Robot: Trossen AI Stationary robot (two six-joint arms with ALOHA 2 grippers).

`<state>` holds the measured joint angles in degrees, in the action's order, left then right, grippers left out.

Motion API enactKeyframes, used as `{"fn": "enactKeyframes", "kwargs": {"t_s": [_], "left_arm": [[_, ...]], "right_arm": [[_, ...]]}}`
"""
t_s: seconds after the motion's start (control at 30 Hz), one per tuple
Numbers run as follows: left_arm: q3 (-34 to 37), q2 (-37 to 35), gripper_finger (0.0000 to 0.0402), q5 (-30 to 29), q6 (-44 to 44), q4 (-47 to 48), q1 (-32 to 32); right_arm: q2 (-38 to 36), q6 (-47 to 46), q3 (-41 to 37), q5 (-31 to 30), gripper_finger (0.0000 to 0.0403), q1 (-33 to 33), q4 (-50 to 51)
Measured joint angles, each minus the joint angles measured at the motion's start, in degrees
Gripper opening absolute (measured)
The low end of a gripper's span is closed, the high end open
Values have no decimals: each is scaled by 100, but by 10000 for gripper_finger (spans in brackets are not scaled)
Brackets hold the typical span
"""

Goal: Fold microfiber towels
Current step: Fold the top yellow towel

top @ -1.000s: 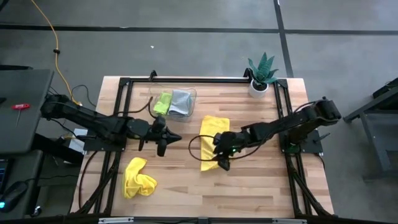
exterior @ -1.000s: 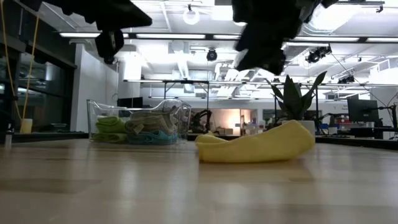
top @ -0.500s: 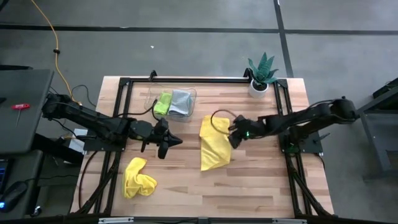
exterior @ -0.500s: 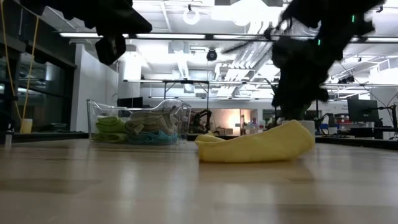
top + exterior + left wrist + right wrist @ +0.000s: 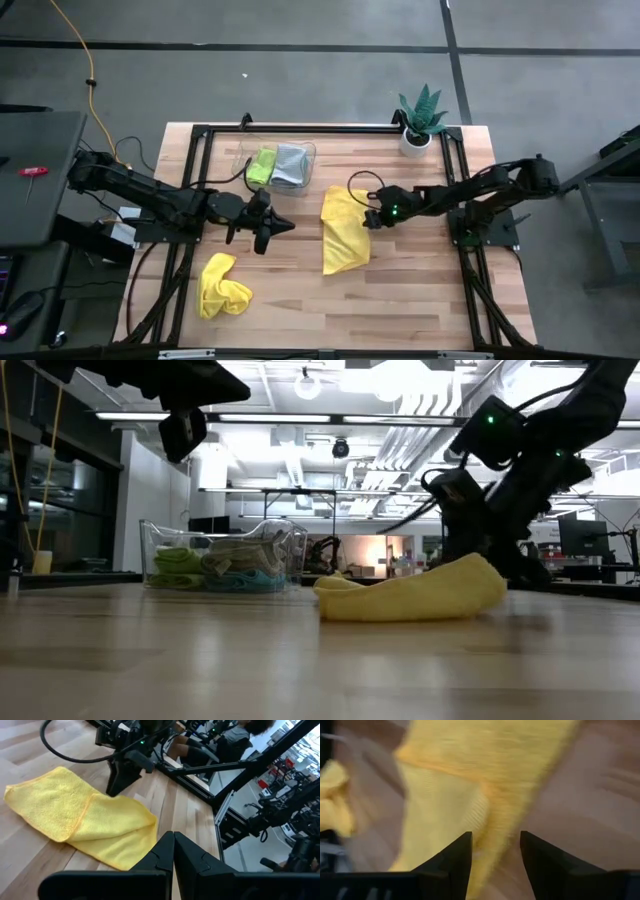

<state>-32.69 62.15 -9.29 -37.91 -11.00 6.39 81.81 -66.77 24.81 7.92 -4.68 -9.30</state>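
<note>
1. Two yellow towels lie out on the bench [image 5: 400, 290]: one half-folded yellow towel [image 5: 343, 229] near the middle, one crumpled yellow towel [image 5: 222, 284] near the front left. The rest sit in the clear tray [image 5: 306, 150].
2. Right tool [image 5: 368, 216] hovers at the half-folded towel's right edge, fingers spread, nothing between them.
3. Left tool [image 5: 268, 225] hangs above the bench, pressed together, empty.
4. Plush cloth looks light, limp and grippy; I'd pinch a corner or hem, since a middle grab would bunch it.
</note>
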Motion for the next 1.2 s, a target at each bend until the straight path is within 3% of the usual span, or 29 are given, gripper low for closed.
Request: {"fn": "enactKeyframes", "kwargs": {"t_s": [0.47, 0.87, 0.93, 1.03, 1.13, 1.2], "left_arm": [[0, 0, 1, -43, 210, 0, 0], [0, 0, 1, -54, 258, 7, 2], [0, 0, 1, -54, 256, 13, 2], [0, 0, 1, -42, 252, 15, 2], [0, 0, 1, -39, 249, 16, 2], [0, 0, 1, -38, 249, 20, 2]], "right_arm": [[106, 150, 565, 20, 156, 605, -364], [275, 910, 862, 378, 156, 1304, -324], [91, 1064, 870, 186, 156, 1239, -148], [-331, 1126, 878, -654, 156, 1042, 572], [-721, 566, 878, -1463, 156, 771, 1616], [-790, 71, 821, -1498, 156, 531, 2027]]}}
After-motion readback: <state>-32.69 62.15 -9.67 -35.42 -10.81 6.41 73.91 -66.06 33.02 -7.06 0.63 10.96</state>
